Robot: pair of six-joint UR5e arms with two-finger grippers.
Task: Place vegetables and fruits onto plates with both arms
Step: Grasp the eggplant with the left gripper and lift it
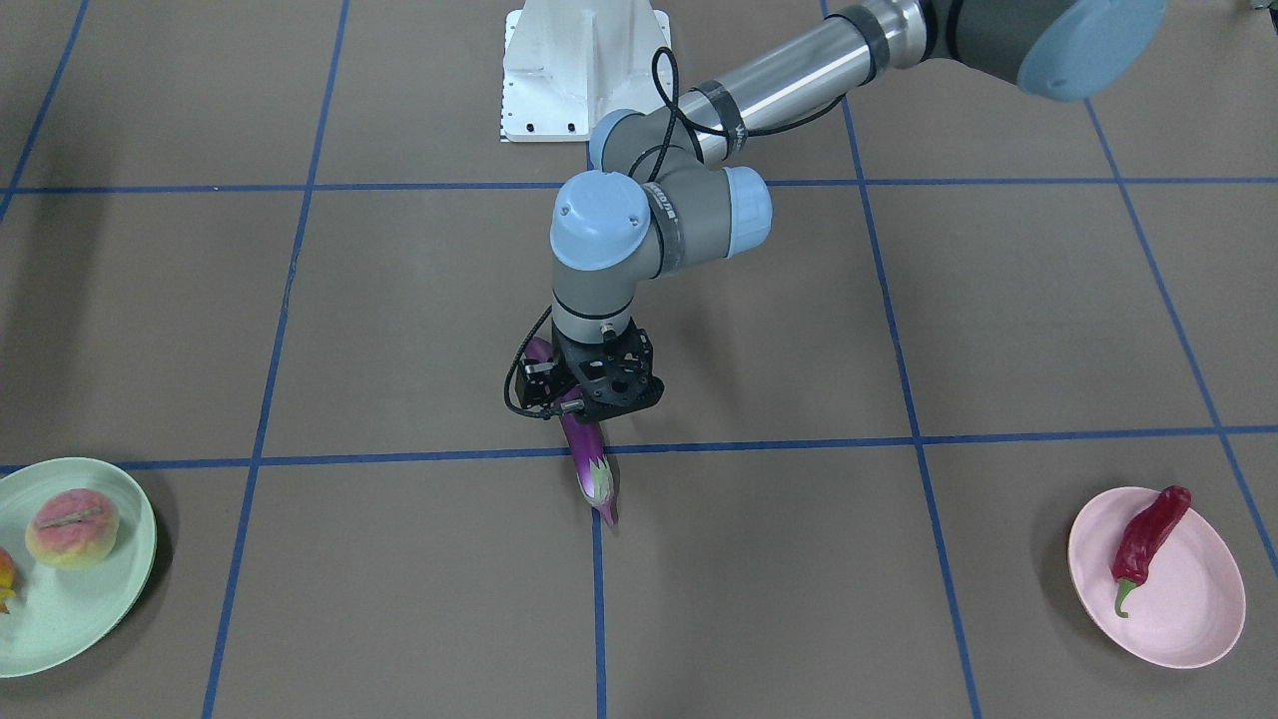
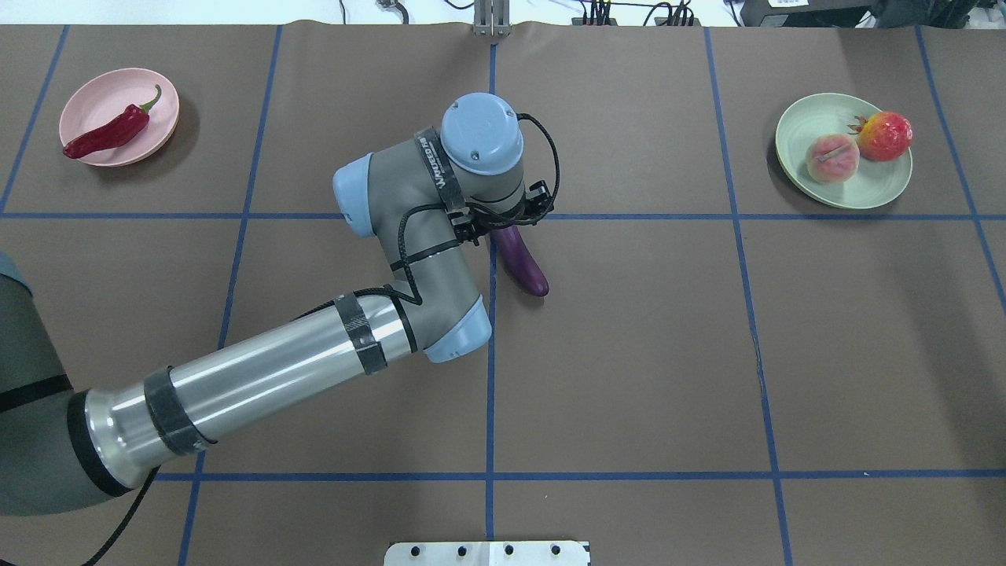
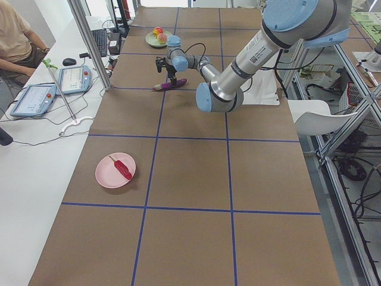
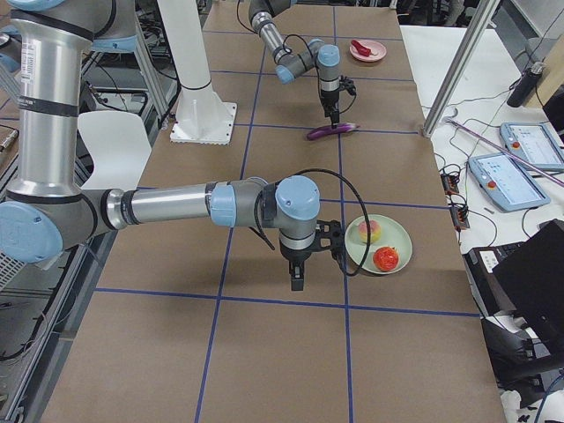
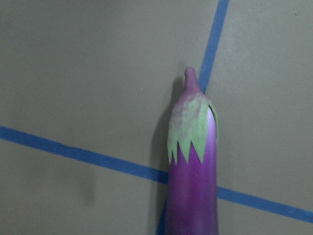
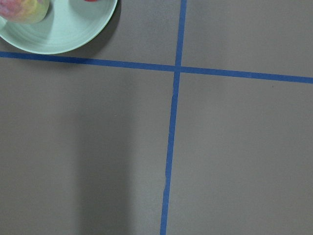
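Where the left tool (image 1: 581,407) straddles the eggplant (image 1: 591,467) on the worktop (image 1: 799,330), clench impossible to tell, the long axis runs 12-to-6 o'clock in the front view; the pink plate (image 1: 1188,599) lies at 4 o'clock.

Brown table (image 2: 629,354) — pink plate (image 2: 102,94); green plate (image 2: 857,189)

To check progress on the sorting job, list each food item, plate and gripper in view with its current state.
Eggplant: lying on the table, on no plate.
Chili: on the pink plate.
Peach: on the green plate.
Pomegranate: on the green plate, beside the peach.
Left gripper: down over the eggplant; open or shut unclear.
Right gripper: raised beside the green plate; open or shut unclear.
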